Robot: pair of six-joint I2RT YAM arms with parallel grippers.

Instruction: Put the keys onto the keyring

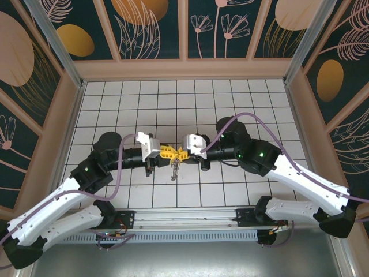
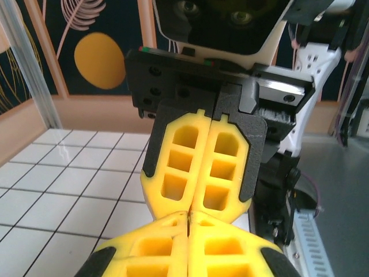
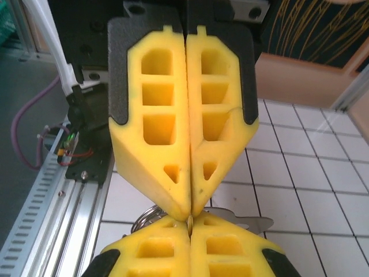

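Left pincer (image 1: 168,153): fingers pressed together, no gap, reaching in from the left of centre. Its tips butt against those of the right pincer (image 1: 182,154), which is shut the same way and comes in from the right. Both meet over the middle of the table (image 1: 230,104).

Keys (image 1: 174,169): small bunch just under the meeting point, centre of the top view. Cannot tell which pincer carries it, or whether its low end touches the table.

Risks, as I judge them:
- The two pincers are nose to nose with almost no free room. Any push from either arm could jam the tips and twist the wire out of a thin pinch.
- If either pincer lets go out of turn, the bunch likely drops.
- The metal is largely hidden behind yellow fingers in both wrist views, so a key missing the ring's gap could go unnoticed.

Looks: in the right wrist view, the keyring (image 3: 145,217) shows as a thin curved wire, lower left of the seam. A flat silvery key (image 3: 252,223) pokes out lower right. From above, the bunch is slim, pale and toothed.
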